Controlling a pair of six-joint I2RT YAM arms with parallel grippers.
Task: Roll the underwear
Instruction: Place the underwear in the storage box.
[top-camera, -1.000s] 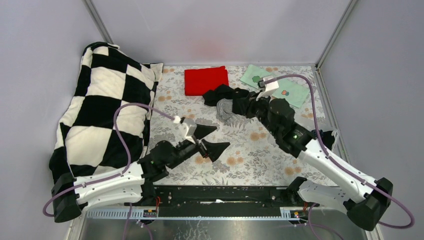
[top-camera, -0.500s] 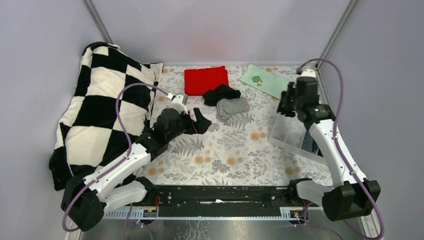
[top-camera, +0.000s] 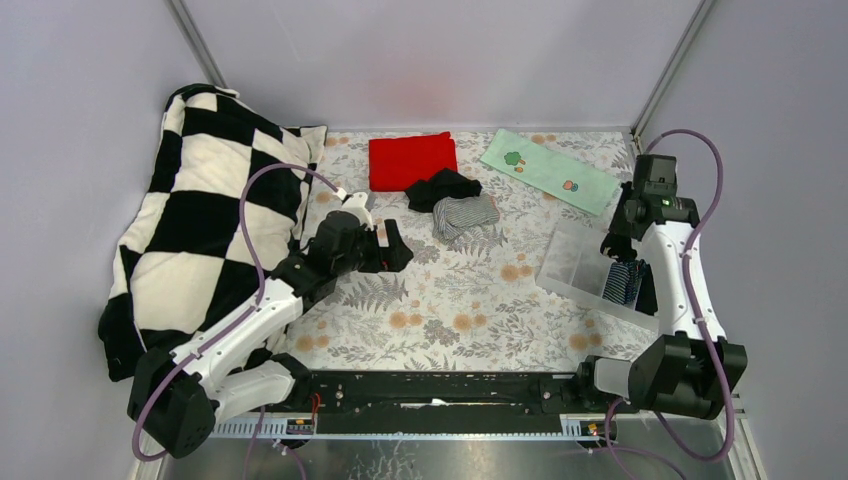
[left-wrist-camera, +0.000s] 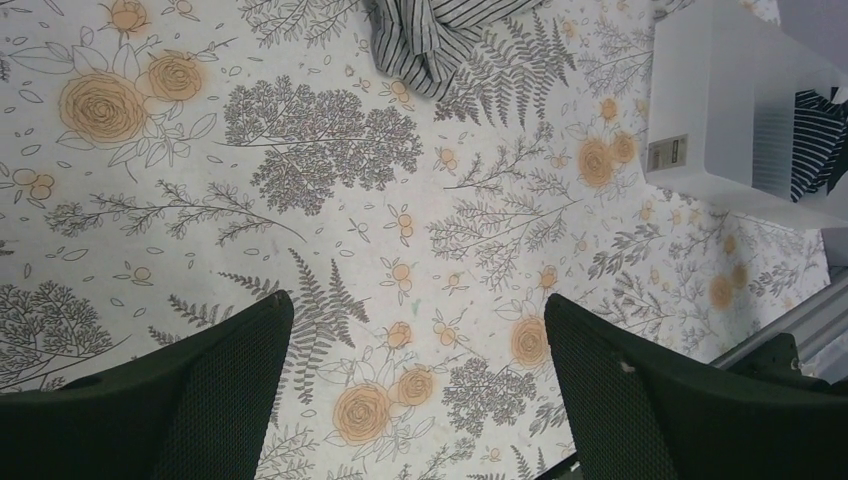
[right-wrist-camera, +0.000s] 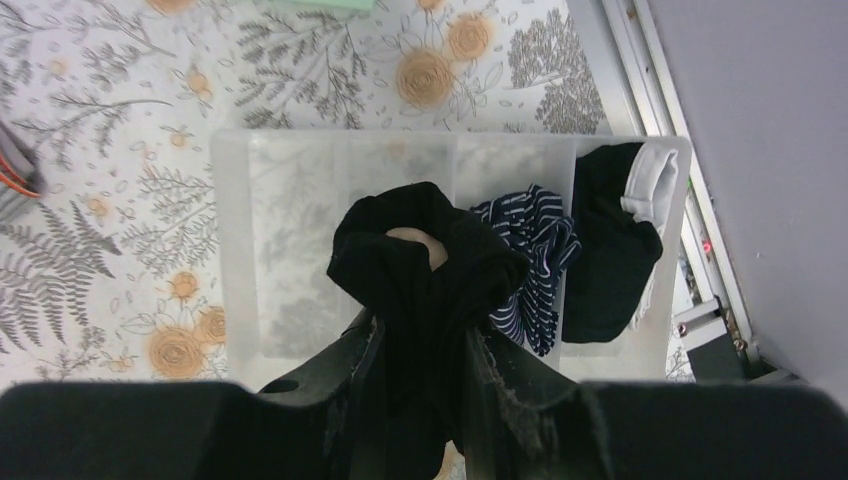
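R gripper (right-wrist-camera: 420, 352) clamped on rolled black brief (right-wrist-camera: 420, 260), hanging over clear bin (right-wrist-camera: 235, 250) beside striped roll (right-wrist-camera: 530, 250). L gripper (left-wrist-camera: 415, 400) jaws apart, empty. Risk: the soft roll prob unfurls on release, or lands on striped roll instead of a free slot

Table cover (top-camera: 450, 300): floral-print cloth, matt, lying smooth.
Bin (right-wrist-camera: 232, 250), 3 o'clock in the top view: frosted translucent plastic, smooth, dull sheen.
Black brief (right-wrist-camera: 420, 250): soft knit cloth, matt, creased.
Pinstriped brief (left-wrist-camera: 430, 30), 12 o'clock in the left wrist view: thin grey cloth, matt, rumpled.
Red cloth (top-camera: 412, 160): matt, flat.
Pillow (top-camera: 200, 230), 9 o'clock: checked cloth, soft, puffy.
Right gripper (right-wrist-camera: 420, 345): fingers (right-wrist-camera: 510, 400) black plastic, matt, flecked with lint.
Left gripper (left-wrist-camera: 415, 380): pads (left-wrist-camera: 220, 400) black, finely dimpled, matt.
Arm shells (top-camera: 235, 330): white plastic, slight gloss.
Metal plate (top-camera: 430, 455), 6 o'clock: bare, brushed, dull shine.
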